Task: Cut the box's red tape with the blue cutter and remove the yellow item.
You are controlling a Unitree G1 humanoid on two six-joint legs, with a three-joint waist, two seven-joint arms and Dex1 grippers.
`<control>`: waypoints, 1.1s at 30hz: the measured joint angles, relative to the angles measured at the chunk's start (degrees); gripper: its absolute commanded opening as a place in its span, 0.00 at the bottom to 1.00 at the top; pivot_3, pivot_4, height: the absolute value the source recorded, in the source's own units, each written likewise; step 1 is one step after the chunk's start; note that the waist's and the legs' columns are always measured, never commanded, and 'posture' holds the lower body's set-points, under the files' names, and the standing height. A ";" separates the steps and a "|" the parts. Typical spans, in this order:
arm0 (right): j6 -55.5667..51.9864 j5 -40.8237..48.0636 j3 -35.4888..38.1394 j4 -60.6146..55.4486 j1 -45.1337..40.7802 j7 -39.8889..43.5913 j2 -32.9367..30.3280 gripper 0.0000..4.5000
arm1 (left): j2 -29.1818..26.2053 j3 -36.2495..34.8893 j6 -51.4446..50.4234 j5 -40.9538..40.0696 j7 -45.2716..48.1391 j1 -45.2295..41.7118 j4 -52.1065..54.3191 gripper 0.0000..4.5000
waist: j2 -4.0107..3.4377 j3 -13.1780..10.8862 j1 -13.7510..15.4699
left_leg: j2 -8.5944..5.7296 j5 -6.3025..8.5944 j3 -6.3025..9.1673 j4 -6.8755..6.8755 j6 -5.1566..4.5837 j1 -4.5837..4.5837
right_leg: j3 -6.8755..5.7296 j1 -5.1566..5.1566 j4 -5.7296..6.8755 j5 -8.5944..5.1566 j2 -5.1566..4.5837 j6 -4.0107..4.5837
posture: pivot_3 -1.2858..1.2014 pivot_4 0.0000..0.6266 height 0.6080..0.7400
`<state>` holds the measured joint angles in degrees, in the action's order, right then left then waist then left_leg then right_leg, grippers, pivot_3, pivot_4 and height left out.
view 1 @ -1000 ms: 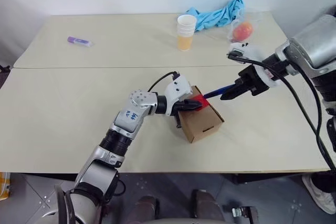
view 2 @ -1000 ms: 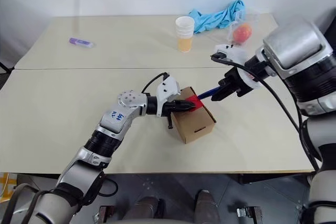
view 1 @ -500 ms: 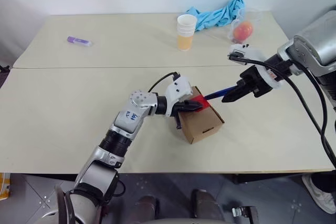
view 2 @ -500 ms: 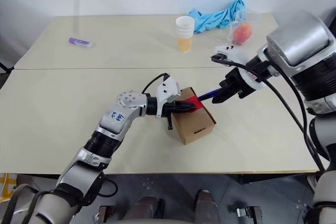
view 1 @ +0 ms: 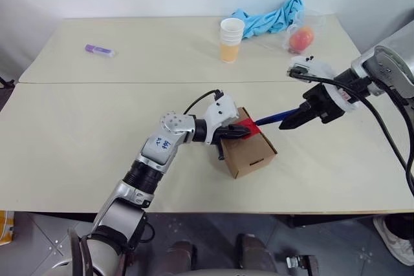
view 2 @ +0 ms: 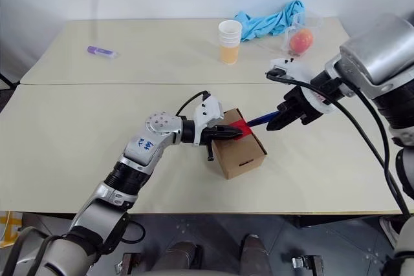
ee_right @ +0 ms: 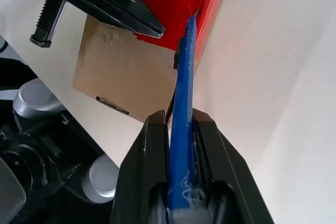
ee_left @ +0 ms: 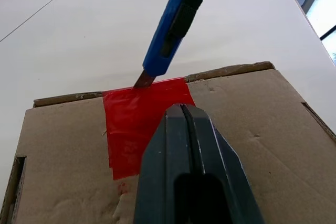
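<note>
We are pinning the box (view 1: 249,150) with our closed left gripper (view 1: 240,131); our right gripper (view 1: 291,121), clamping the cutter (ee_left: 170,27), is cutting the partly slit tape (ee_left: 139,124).

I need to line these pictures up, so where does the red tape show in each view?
Left eye: red tape on the box's top far edge, near centre.
Right eye: the same spot, near centre.
Left wrist: centre, just beyond the shut left end effector.
Right wrist: top centre.
Shared landmark: the blue cutter, its tip at the tape's edge.

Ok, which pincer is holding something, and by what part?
Right pincer grips the cutter at its rear end. Left pincer is shut, pressing on the box, holding nothing.
</note>
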<state>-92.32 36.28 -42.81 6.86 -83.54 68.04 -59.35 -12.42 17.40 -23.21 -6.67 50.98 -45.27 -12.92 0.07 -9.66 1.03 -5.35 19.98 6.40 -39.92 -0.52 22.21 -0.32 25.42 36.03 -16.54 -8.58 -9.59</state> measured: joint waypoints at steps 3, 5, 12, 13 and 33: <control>0.00 0.97 0.00 0.00 0.00 -0.92 -0.07 0.03 | -0.03 0.00 0.00 0.00 0.10 0.00 0.00 0.00 | 0.00 0.00 0.00 | 0.00 0.00 0.00 0.00 0.00 0.00 | 0.00 0.00 -0.01 0.00 0.00 0.00 | 0.52 0.24 1.00; 0.00 1.53 0.00 0.03 0.02 -1.70 0.16 0.03 | -0.11 0.07 0.00 0.00 0.21 0.00 0.02 0.00 | 0.00 0.00 0.00 | 0.00 0.00 0.00 0.00 0.00 0.00 | 0.00 0.00 -0.01 0.00 0.00 0.00 | 0.52 0.24 1.00; 0.00 3.82 0.03 0.80 1.12 -5.39 1.83 0.03 | -2.19 1.84 -0.56 0.67 0.71 -0.44 1.45 0.00 | 0.03 0.03 -0.38 | 0.04 0.01 -0.02 0.01 0.02 -0.04 | 0.01 0.00 0.00 0.00 0.03 0.00 | 0.52 0.24 1.00; 0.00 4.11 0.17 1.20 1.21 -5.94 1.95 0.03 | -2.43 2.29 -0.57 1.22 0.64 -0.68 1.67 0.00 | 0.03 0.06 -0.43 | 0.03 0.01 -0.02 0.01 0.02 -0.05 | 0.01 -0.01 0.00 0.00 0.03 0.00 | 0.52 0.24 1.00; -0.01 15.99 -1.99 -2.38 2.84 -12.06 -4.52 0.03 | -3.95 5.01 -4.36 3.07 -0.38 -2.16 3.33 0.00 | 0.19 0.84 -0.90 | 0.05 0.01 -0.03 0.03 0.02 -0.12 | 0.02 -0.08 -0.05 0.00 0.03 0.01 | 0.52 0.24 1.00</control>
<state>-92.33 52.26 -44.80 4.48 -80.69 55.98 -63.87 -16.37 22.40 -27.57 -3.61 50.59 -47.43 -9.60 0.26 -8.82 0.13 -5.30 20.00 6.37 -39.89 -0.50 22.08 -0.30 25.34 35.98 -16.54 -8.55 -9.58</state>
